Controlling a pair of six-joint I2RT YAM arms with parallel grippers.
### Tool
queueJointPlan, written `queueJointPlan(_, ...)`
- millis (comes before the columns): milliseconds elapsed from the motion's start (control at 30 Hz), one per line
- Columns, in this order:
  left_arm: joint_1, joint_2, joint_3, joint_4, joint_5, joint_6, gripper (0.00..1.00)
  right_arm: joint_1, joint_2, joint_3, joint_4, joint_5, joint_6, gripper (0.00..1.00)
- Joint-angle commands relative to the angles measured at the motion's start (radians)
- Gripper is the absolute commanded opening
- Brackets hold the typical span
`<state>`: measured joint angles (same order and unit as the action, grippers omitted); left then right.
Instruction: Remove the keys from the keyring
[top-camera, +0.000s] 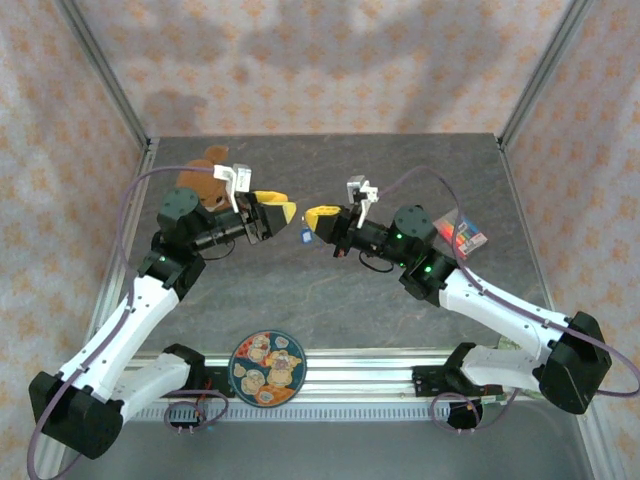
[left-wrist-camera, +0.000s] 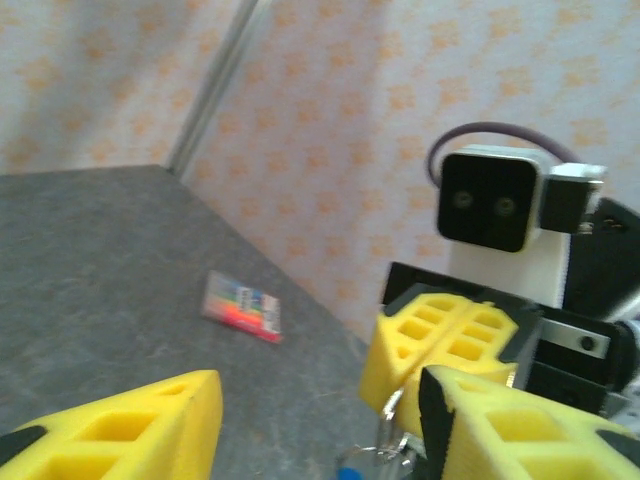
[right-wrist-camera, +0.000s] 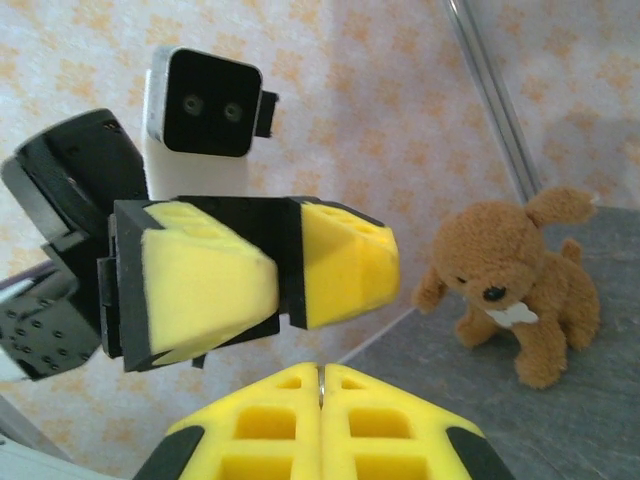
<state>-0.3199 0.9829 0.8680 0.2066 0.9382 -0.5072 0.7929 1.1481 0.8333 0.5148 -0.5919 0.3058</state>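
Table (top-camera: 400, 160): mostly bare, with both arms reaching in over its middle, grippers tip to tip above the surface.

Left gripper (top-camera: 283, 212): fingers stood apart with nothing between them, lined up facing the other gripper. In its own wrist view the gap between the pads was wide.

Right gripper (top-camera: 316, 217): fingers were pressed together, and a bit of metal hung just below the tips.

Plush dog (top-camera: 203, 182): toward the far left corner, behind the left arm, not involved.

Plate (top-camera: 236, 368): at the near edge between the two arm bases, nothing on it.

Colourful pack (top-camera: 463, 236): near the right edge, beside the right arm, untouched.

Keyring (left-wrist-camera: 393, 440): pinched by the right gripper and held in the air over the middle of the table, with a small blue tag (top-camera: 303, 236) dangling under it.

Keys: the metal in the left wrist view was blurred and cut by the frame edge, so I couldn't separate keys from ring. Probably they were in that same hanging bunch. No loose key lay on the table or plate as far as I could see.

Progress, my read: early.
- Done: ring was lifted and presented to the second gripper.
- Left: the left gripper hadn't yet taken hold of a key, and no key was off the ring.
- Next step likely needed a clean pinch on one thin key without knocking the ring out of the right gripper's hold.
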Motion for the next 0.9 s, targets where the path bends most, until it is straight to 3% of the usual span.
queueJointPlan(0, 0.004, 0.009, 0.037, 0.156, 0.135, -0.111, 0.57, -0.003, -0.001, -0.005, 0.119, -0.041, 0.050, 0.00)
queueJointPlan(633, 0.004, 0.024, 0.021, 0.223, 0.195, -0.162, 0.47, -0.003, 0.027, 0.012, 0.193, -0.074, 0.114, 0.00)
queueJointPlan(800, 0.002, 0.030, 0.020, 0.225, 0.204, -0.159, 0.35, -0.003, 0.032, 0.013, 0.217, -0.084, 0.133, 0.00)
queueJointPlan(867, 0.003, 0.029, 0.017, 0.226, 0.205, -0.160, 0.35, -0.003, 0.032, 0.011, 0.231, -0.082, 0.141, 0.00)
